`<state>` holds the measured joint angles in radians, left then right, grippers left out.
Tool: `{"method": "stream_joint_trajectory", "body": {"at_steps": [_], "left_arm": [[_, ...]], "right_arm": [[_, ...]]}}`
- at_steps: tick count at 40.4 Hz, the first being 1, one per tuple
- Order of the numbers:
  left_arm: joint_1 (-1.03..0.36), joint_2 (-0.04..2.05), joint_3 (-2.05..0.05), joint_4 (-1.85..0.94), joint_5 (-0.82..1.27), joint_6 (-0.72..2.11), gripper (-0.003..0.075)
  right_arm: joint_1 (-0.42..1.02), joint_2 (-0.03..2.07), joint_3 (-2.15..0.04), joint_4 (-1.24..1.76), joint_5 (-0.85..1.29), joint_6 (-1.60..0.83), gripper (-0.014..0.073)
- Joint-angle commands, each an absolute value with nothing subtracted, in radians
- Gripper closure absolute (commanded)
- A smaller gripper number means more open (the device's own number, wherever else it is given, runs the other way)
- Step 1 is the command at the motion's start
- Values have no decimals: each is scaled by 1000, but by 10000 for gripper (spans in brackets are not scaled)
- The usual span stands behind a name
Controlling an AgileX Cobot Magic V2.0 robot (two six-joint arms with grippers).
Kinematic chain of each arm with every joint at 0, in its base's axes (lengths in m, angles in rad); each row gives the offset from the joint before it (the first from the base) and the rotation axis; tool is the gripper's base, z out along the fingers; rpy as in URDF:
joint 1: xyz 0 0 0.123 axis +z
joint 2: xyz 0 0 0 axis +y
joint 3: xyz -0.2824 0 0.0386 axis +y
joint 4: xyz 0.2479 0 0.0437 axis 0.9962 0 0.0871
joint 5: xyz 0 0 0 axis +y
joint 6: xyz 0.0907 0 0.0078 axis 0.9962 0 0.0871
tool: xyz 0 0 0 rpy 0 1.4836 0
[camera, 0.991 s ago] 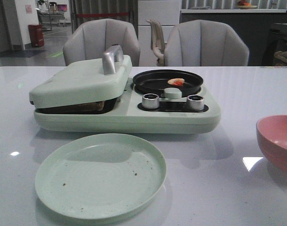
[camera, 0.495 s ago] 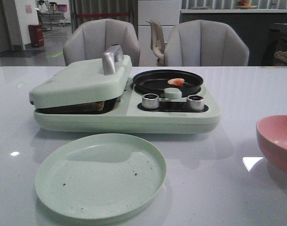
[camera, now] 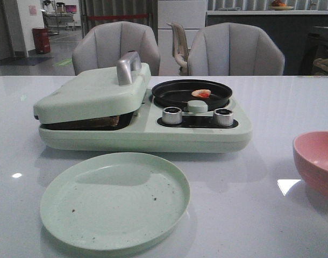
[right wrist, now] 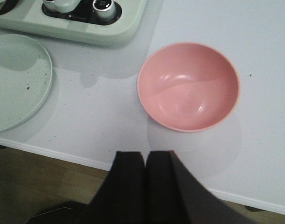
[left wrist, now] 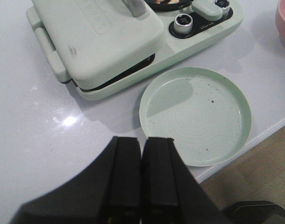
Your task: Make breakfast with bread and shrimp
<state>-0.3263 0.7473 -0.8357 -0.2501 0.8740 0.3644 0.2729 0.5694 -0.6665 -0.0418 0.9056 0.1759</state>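
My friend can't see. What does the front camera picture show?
A pale green breakfast maker sits on a white table, lid nearly closed over bread, a shrimp in its black pan. A green plate lies in front, a pink bowl right.

Pale mint-green breakfast maker (camera: 142, 129) with a silver lid handle (camera: 127, 67), two silver knobs (camera: 172, 115) plus one mint knob (camera: 197, 106), and a black round pan (camera: 192, 94) holding the pale-pink, orange-red shrimp (camera: 201, 93); a brown bread (camera: 107, 121) edge shows in the dark gap under the lid. Mint-green plate (left wrist: 195, 114) just ahead of the black left gripper (left wrist: 141, 179) fingers, dotted with dark crumbs. Plain pink bowl (right wrist: 188, 86) ahead of the black right gripper (right wrist: 145, 186) fingers, on a glossy white table (camera: 261, 204); grey chairs (camera: 235, 51) behind.
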Motion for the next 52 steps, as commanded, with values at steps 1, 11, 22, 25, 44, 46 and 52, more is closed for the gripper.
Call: {"method": "stream_joint_trajectory", "body": {"at_steps": [1,11,22,25,44,46,52], "left_arm": [[-333,746,-865,-203,804,283,619],[-333,746,-865,-75,806,135,619],[-333,746,-865,-84,804,135,619],[-333,746,-865,-84,804,135,619],[-251,491,-685,30,539,151,619],[-219,432,-614,9,467,151,619],[-112,229,-374,-77,295,151,619]], "right_arm": [[270,570,-692,-56,849,165,550],[270,570,-692,-55,846,165,550],[270,570,-692,-55,846,165,550],[270,570,-692,-55,846,165,550],[270,570,-692,-55,846,165,550],[270,570,-692,-55,846,165,550],[270,570,-692,-55,846,165,550]]}}
